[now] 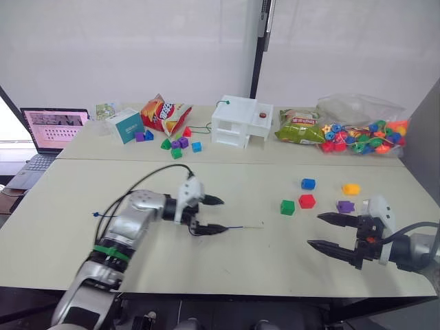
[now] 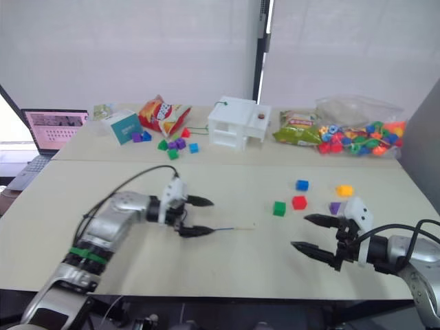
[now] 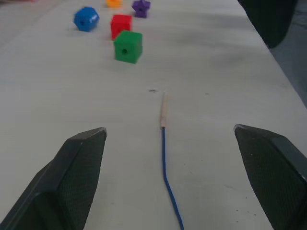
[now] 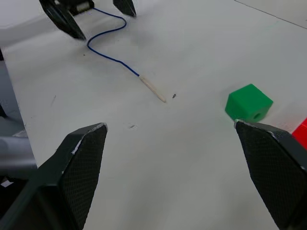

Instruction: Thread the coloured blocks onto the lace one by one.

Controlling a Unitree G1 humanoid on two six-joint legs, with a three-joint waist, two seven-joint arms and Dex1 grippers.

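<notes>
The left gripper (image 1: 214,214) hovers spread over the lace (image 3: 164,158), which lies mid-worktop, pale tip toward the green block (image 1: 287,207). The other coloured blocks (image 1: 307,201) sit beyond. The right gripper (image 1: 324,230) gapes empty near the worktop's (image 1: 247,265) front-right corner.

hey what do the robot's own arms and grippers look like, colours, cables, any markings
Both arms are silver-grey metal with black joints. The left arm wears a green band near the elbow, and a black cable loops over it toward the wrist. Each gripper, left gripper and right gripper, has two black pointed fingers with cross-hatched textured pads and a white block at the wrist. A black cable also trails from the right arm.
</notes>
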